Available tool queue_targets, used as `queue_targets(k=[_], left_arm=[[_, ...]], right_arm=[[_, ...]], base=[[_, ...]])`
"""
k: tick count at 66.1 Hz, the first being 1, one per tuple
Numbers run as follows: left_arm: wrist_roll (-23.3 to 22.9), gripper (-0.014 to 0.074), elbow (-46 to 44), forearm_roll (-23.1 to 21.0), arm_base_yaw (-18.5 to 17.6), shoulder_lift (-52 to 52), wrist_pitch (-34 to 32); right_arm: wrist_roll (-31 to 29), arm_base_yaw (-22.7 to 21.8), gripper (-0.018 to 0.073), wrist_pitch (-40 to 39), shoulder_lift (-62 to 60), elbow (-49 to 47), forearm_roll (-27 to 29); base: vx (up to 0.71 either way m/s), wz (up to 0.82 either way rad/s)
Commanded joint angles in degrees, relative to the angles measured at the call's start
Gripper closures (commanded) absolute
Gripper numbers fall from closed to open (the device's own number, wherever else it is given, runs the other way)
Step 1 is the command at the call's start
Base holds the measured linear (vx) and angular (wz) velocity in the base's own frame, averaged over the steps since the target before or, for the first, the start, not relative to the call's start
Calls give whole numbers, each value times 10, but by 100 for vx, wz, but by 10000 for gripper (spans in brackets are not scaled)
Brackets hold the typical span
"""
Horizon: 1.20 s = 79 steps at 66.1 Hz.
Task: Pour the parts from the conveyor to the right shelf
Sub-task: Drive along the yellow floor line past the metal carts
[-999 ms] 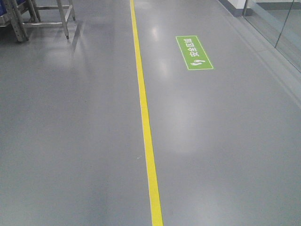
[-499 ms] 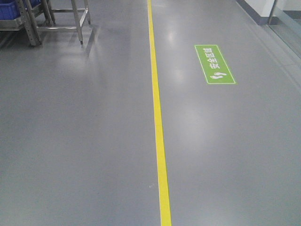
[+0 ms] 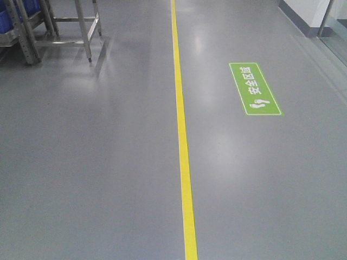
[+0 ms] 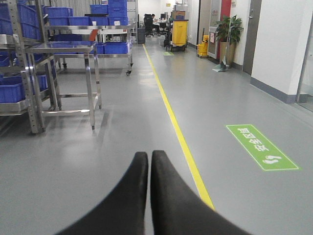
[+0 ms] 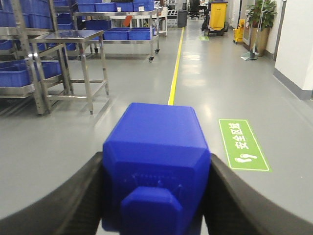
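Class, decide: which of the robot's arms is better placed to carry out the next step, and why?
Right: the right jaws grip the bright-blue plastic block; the left jaws are shut together, empty.

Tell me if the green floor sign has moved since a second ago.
No. The green sign stays right of the yellow line; it only slid lower in frame as the camera advanced.

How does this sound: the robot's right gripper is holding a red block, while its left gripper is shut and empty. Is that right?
Not quite: the block is blue, not red. The right wrist view shows the right gripper clamped on it from both sides. The rest stands: in the left wrist view the left gripper is shut with nothing between its fingers.
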Motion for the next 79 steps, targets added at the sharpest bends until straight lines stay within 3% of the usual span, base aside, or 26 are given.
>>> queue_targets(k=[1, 79], left_arm=[[-4, 603, -11, -4, 1, -7, -45], [-4, 603, -11, -4, 1, -7, -45]], right_arm=[[-3, -3, 564, -48, 5, -15, -3], [-3, -3, 564, -48, 5, -15, -3]], base=[[60, -7], [70, 3]])
